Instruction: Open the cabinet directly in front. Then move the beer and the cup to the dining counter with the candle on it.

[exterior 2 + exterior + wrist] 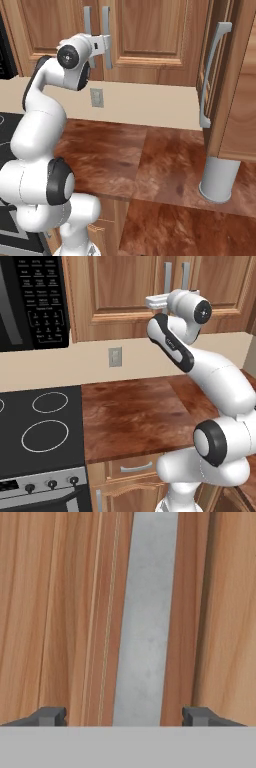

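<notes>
Cabinet (145, 35), on the wall directly ahead, doors shut: gripper (125, 716) raised to a silver bar handle (147, 622), jaws wide on either side, nothing grasped, placed for pulling the door open.

We see the cabinet (125, 291), a medium-brown wooden wall unit with raised-panel double doors, both shut. Two long vertical silver bar handles (96, 25) flank the central seam. In the hand view, one handle (147, 622) runs upright, slightly tilted, against the wood grain.
</notes>
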